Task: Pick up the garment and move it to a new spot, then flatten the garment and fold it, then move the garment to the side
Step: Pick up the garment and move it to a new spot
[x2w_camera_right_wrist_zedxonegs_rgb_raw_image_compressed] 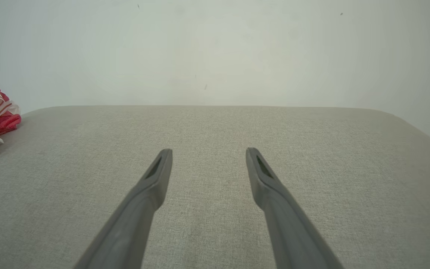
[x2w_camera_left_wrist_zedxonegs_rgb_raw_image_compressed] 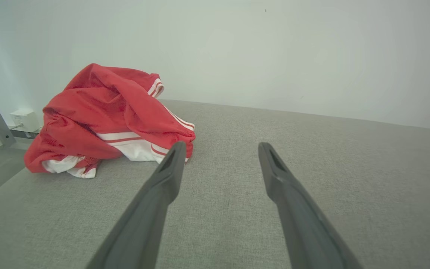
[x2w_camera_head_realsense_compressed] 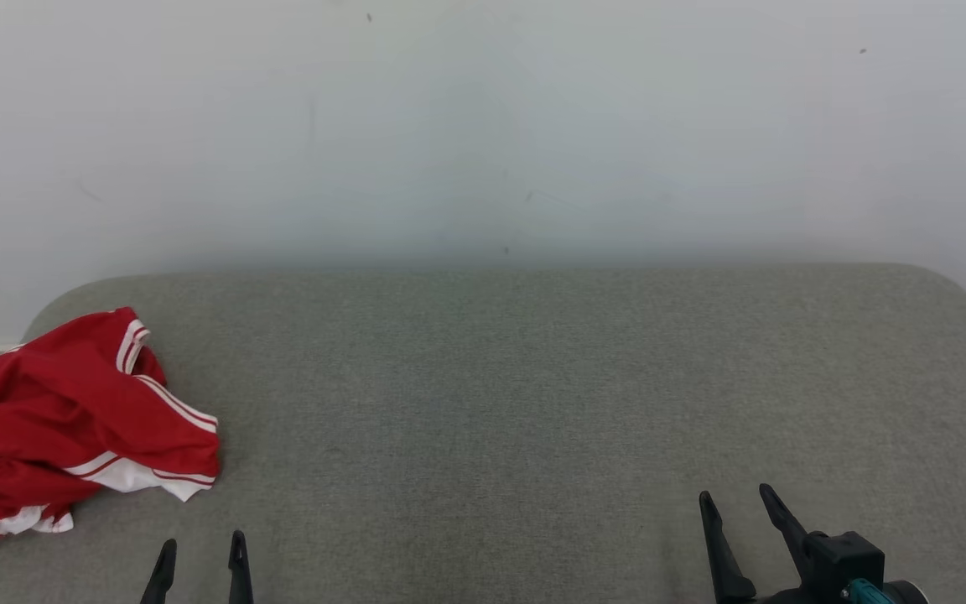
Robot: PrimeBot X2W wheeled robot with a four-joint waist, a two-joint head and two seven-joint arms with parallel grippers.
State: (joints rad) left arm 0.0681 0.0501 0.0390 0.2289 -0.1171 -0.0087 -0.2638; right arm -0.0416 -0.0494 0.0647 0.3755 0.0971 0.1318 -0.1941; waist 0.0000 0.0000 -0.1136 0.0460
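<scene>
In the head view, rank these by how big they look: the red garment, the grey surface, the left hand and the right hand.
1. grey surface
2. red garment
3. right hand, fingers and wrist in frame
4. left hand, cut off by the bottom edge to just its fingertips, so this says nothing of its true size

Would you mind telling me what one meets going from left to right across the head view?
Crumpled red garment at the left edge → left gripper, open, at the bottom → right gripper, open, at the lower right.
</scene>
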